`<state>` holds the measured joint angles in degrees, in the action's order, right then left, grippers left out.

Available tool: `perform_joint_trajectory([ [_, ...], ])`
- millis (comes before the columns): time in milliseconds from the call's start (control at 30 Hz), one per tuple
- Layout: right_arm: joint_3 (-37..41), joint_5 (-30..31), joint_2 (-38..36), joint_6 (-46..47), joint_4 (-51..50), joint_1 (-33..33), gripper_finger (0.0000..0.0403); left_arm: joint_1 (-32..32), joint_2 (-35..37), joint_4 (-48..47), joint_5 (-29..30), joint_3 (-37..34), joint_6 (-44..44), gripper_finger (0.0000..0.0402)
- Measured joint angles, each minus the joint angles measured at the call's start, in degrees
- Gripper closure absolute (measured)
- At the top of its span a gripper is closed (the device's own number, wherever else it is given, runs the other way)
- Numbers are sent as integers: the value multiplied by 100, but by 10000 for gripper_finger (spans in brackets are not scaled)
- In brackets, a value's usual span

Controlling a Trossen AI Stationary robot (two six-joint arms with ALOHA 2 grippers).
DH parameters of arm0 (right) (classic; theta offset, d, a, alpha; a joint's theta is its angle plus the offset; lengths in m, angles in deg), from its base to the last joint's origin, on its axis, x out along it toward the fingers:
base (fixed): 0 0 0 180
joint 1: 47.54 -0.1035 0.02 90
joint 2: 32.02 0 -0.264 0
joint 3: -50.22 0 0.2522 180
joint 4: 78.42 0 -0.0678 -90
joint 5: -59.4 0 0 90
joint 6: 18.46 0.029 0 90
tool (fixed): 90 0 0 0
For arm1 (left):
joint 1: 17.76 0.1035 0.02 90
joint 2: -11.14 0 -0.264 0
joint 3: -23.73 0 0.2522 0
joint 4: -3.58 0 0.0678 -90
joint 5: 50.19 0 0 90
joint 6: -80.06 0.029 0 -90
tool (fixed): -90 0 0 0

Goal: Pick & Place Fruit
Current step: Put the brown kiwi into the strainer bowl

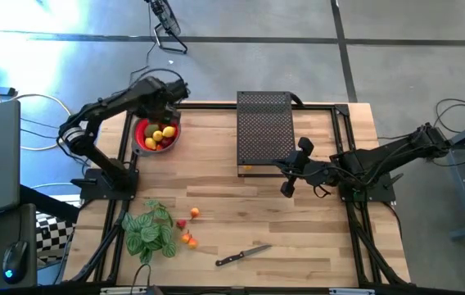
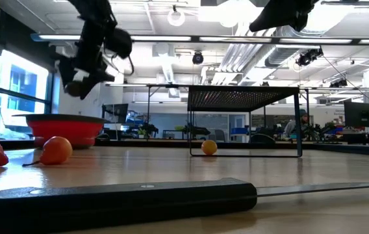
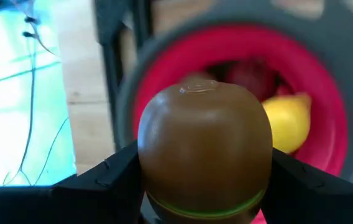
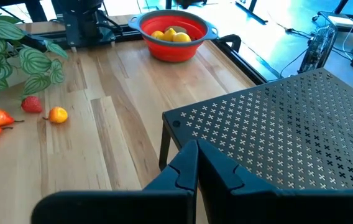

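Holding a brown kiwi (image 3: 205,149) between my left pincer's (image 3: 205,186) fingers (image 3: 102,180), I hang directly above the red bowl (image 3: 164,68), clear of its rim. Below the kiwi lie a yellow lemon (image 3: 288,121) and a dark red fruit (image 3: 251,74). My right pincer (image 4: 196,163) is closed on nothing, poised just beside the black perforated rack (image 4: 301,137). Well away from it on the bench (image 4: 108,124), near the striped plant (image 4: 21,56), sit a strawberry (image 4: 32,104) and small orange fruits (image 4: 57,114).
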<state>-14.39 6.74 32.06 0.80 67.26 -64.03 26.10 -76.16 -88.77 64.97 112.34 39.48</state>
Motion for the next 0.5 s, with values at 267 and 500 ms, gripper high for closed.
perform_joint_trajectory([
  [267,0,47,0,-68,2,0,400,2,-3,626,-397,-769,24,167],
  [500,0,46,0,-66,2,0,400,4,-3,1401,-377,-835,175,167],
])
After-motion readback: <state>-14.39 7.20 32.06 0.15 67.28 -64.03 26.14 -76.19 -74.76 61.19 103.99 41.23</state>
